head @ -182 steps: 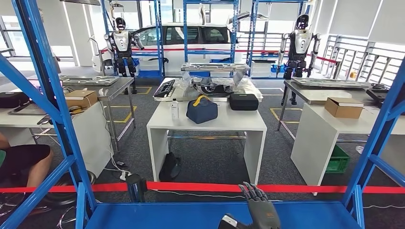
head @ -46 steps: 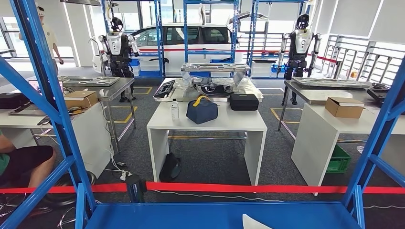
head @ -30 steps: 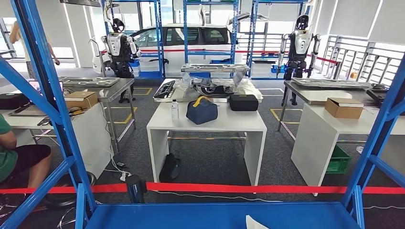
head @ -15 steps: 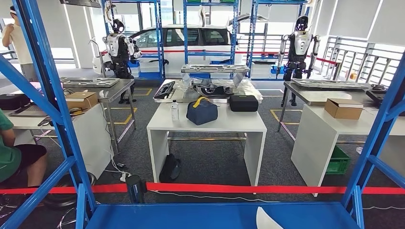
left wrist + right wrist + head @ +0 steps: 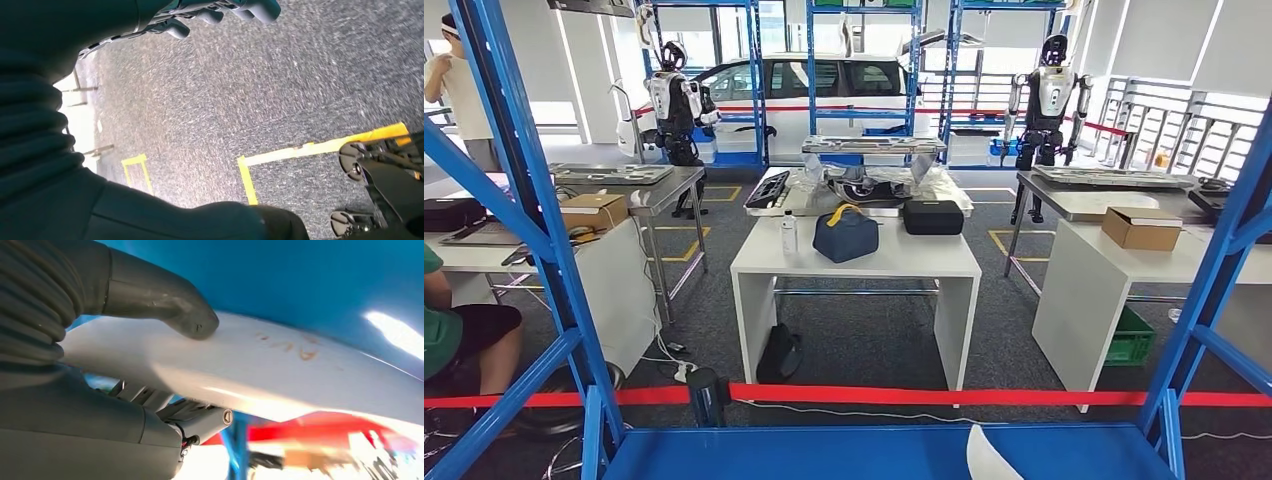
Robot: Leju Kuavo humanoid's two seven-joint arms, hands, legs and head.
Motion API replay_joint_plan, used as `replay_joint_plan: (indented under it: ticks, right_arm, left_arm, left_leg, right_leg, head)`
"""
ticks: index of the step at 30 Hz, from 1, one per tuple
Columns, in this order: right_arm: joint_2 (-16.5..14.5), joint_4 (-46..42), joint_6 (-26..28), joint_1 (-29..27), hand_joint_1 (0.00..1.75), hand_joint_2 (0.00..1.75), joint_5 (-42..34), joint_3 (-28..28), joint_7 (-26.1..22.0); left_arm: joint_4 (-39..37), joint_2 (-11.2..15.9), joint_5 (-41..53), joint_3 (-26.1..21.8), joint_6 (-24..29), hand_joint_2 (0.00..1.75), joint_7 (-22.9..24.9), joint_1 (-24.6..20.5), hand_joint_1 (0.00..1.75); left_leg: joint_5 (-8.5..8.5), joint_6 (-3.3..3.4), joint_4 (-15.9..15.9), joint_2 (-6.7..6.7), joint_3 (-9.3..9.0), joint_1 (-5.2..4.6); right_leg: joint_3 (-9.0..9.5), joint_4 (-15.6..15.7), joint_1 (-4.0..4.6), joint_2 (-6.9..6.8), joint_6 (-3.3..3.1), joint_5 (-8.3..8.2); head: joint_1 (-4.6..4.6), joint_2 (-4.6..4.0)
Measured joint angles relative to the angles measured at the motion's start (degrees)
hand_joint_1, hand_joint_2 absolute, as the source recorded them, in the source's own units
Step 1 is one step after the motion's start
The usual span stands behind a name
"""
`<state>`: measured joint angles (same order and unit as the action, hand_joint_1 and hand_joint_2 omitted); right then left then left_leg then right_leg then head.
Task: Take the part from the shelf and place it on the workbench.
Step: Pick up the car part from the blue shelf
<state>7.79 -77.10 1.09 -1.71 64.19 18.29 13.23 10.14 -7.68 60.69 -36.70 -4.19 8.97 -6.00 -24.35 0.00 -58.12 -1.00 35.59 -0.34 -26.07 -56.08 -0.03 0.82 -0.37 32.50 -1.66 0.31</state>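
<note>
Gripping white part [image 5: 280, 375] in right hand [image 5: 120, 355], thumb on top, fingers beneath, likely to lift it | part just above blue shelf [image 5: 824, 455] | left hand [image 5: 220, 12] hung over floor, fingers loosely curled, holding nothing

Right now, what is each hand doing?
Left hand: holding nothing, fingers curled, hanging over the floor.
Right hand: gripping the white part.
</note>
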Motion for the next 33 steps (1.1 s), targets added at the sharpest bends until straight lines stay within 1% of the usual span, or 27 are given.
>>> replay_joint_plan:
  ticks: [2,3,5,7,9,14,18,22,24,25,26,27,28,29,30,31,32,33]
  right_arm:
    - [-1.1,-2.7,6.0,-0.1,1.75,1.75,-4.9,-0.4,-6.8]
    - [-1.7,-4.5,8.0,-0.2,1.75,1.75,-7.7,-0.5,-10.0]
    - [-2.6,-8.5,9.6,-0.4,1.75,1.75,-12.2,-0.5,-14.4]
    - [-3.1,-11.7,9.8,-0.7,1.75,1.75,-14.1,-0.5,-15.9]
    - [-3.4,-13.9,9.8,-1.1,1.75,1.75,-14.6,-0.5,-16.3]
    - [-3.7,-16.4,9.5,-1.9,1.75,1.75,-15.8,-0.5,-17.6]
    - [-4.2,-18.3,8.1,-2.1,1.75,1.75,-17.6,0.1,-22.5]
    - [-5.1,-20.5,9.3,-1.7,1.75,1.75,-18.0,2.4,-27.3]
    - [-5.4,-21.4,9.5,-1.3,1.75,1.75,-18.1,3.9,-28.4]
    - [-5.5,-21.8,9.6,-1.1,1.75,1.75,-18.0,4.6,-28.6]
    - [-5.6,-22.1,9.7,-1.0,1.75,1.75,-17.8,5.2,-28.7]
    - [-5.6,-22.3,9.9,-0.9,1.75,1.75,-17.7,5.8,-28.7]
    - [-5.6,-22.5,10.2,-0.9,1.75,1.75,-17.6,6.2,-28.6]
    - [-5.7,-22.6,10.5,-1.0,1.75,1.75,-17.7,6.5,-28.4]
    - [-5.7,-22.8,10.8,-1.2,1.75,1.75,-18.1,6.7,-28.3]
    - [-5.8,-23.1,11.1,-1.3,1.75,1.75,-18.7,6.8,-28.4]
    - [-5.9,-23.5,11.2,-1.4,1.75,1.75,-19.4,6.8,-28.7]
    - [-5.9,-24.0,11.2,-1.4,1.75,1.75,-19.9,6.9,-29.2]
  left_arm:
    - [0.0,0.1,-0.3,-0.4,0.2,1.75,-0.1,0.1,0.00]
    - [0.0,0.1,-0.2,-0.6,0.3,1.75,-0.2,0.1,0.00]
    - [0.0,0.2,-0.1,-0.8,0.4,1.75,-0.6,0.1,0.00]
    - [0.0,0.2,-0.1,-0.8,0.4,1.75,-0.7,0.2,0.00]
    - [0.0,0.2,-0.1,-0.9,0.4,1.75,-0.7,0.2,0.00]
    - [0.0,0.2,0.1,-1.0,0.5,1.75,-0.5,0.2,0.00]
    - [0.0,0.3,0.9,-1.0,0.7,1.75,0.3,0.0,0.00]
    - [0.0,0.4,1.2,-1.0,0.7,1.75,0.7,0.0,0.00]
    - [0.0,0.3,1.6,-1.0,0.7,1.75,0.8,0.0,0.00]
    - [0.0,0.3,1.8,-1.0,0.7,1.75,0.8,0.0,0.00]
    - [0.0,0.3,1.9,-1.0,0.7,1.75,0.8,0.0,0.00]
    - [0.0,0.3,2.1,-1.0,0.7,1.75,0.8,0.0,0.00]
    - [0.0,0.3,2.3,-1.0,0.8,1.75,0.8,0.0,0.00]
    - [0.0,0.3,2.4,-1.0,0.9,1.75,0.8,0.1,0.00]
    - [0.0,0.3,2.6,-1.0,1.0,1.75,0.7,0.1,0.00]
    - [0.0,0.3,2.8,-1.0,1.1,1.75,0.7,0.1,0.00]
    - [0.0,0.3,2.9,-1.0,1.1,1.75,0.6,0.1,0.00]
    - [0.0,0.3,3.0,-1.0,1.1,1.75,0.5,0.1,0.00]
  left_leg:
    - [0.00,-0.01,0.0,0.03,-0.01,0.00]
    - [0.00,-0.01,0.0,0.01,-0.01,0.01]
    - [-0.01,-0.01,0.0,-0.07,-0.01,0.02]
    - [-0.03,-0.05,0.0,-0.11,-0.01,0.02]
    - [-0.08,-0.12,0.0,-0.10,-0.01,0.02]
    - [-0.13,-0.15,0.0,-0.08,-0.01,0.01]
    - [-0.18,-0.12,0.0,-0.08,0.00,-0.02]
    - [-0.66,0.42,-0.2,-0.04,-0.03,-0.38]
    - [-0.41,0.69,0.2,0.05,-0.25,-0.15]
    - [-0.23,0.87,0.5,0.15,-0.40,0.04]
    - [-0.10,1.05,0.9,0.26,-0.53,0.25]
    - [-0.05,1.17,1.0,0.39,-0.60,0.35]
    - [-0.06,1.26,1.0,0.46,-0.57,0.38]
    - [-0.08,1.28,0.9,0.52,-0.51,0.39]
    - [-0.11,1.24,0.8,0.55,-0.45,0.43]
    - [-0.13,1.15,0.7,0.57,-0.37,0.50]
    - [-0.16,0.97,0.5,0.57,-0.27,0.63]
    - [-0.22,0.68,0.1,0.56,-0.14,0.78]
  right_leg:
    - [-0.02,0.0,0.00,0.04,0.00,0.00]
    - [-0.03,0.0,-0.01,0.01,0.00,0.00]
    - [0.00,0.0,-0.01,-0.09,-0.03,0.04]
    - [0.01,0.0,-0.01,-0.13,-0.06,0.09]
    - [0.01,0.0,-0.01,-0.12,-0.09,0.13]
    - [0.00,0.0,-0.01,-0.12,-0.10,0.15]
    - [0.00,0.0,-0.04,-0.11,-0.08,0.14]
    - [0.16,0.2,-0.40,-0.05,0.43,0.24]
    - [0.22,0.0,-0.40,-0.01,0.72,0.45]
    - [-0.07,-0.9,-0.36,-0.07,0.83,1.10]
    - [-0.89,-2.8,-0.33,-0.15,0.94,2.41]
    - [-2.40,-6.1,-0.41,-0.24,1.06,4.30]
    - [-4.45,-10.2,-0.47,-0.30,1.22,6.31]
    - [-6.48,-14.1,-0.63,-0.31,1.41,7.77]
    - [-7.88,-16.5,-0.81,-0.33,1.58,8.13]
    - [-8.26,-16.8,-0.98,-0.37,1.74,7.25]
    - [-7.44,-14.6,-1.18,-0.44,1.91,5.28]
    - [-5.71,-10.8,-1.43,-0.54,2.11,2.99]
  head:
    - [0.00,0.00]
    - [0.00,0.00]
    - [0.00,0.00]
    - [0.00,0.00]
    - [0.00,0.00]
    - [0.00,0.00]
    - [0.00,0.00]
    - [0.01,0.00]
    - [0.01,0.00]
    - [0.00,0.00]
    - [-0.01,0.00]
    - [-0.01,0.00]
    - [-0.01,0.00]
    - [-0.01,0.00]
    - [-0.01,0.00]
    - [-0.01,0.00]
    - [-0.01,0.00]
    - [0.00,0.00]
